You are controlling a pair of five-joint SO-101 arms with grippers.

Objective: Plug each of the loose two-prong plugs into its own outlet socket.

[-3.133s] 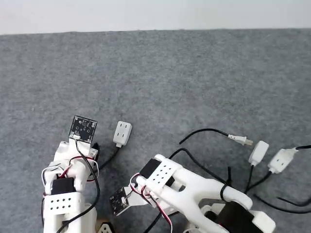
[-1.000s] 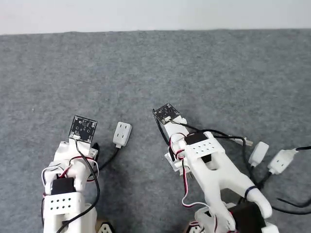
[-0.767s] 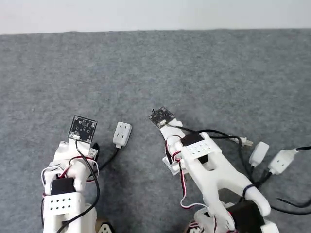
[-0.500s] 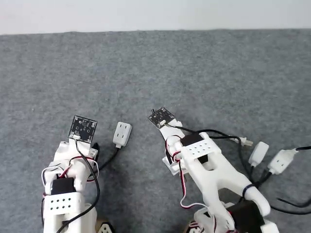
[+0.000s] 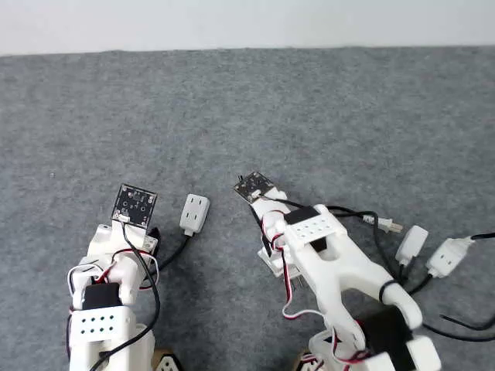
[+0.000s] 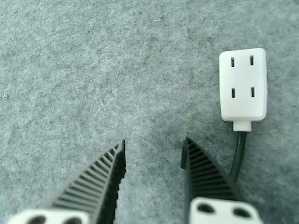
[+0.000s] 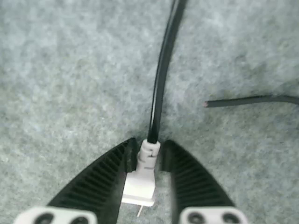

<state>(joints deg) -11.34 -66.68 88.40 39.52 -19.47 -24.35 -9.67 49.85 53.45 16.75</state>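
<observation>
Starting at the right claw, a white two-prong plug is seen lying between closing jaws on the grey tabletop. Its long axis is laid along the fingers, prongs turned back toward the wrist, black cord led out beyond them. Insertion may be blocked by that facing, and the plug could be twisted by cord drag. The left claw is held wide and empty near the white outlet socket.
</observation>
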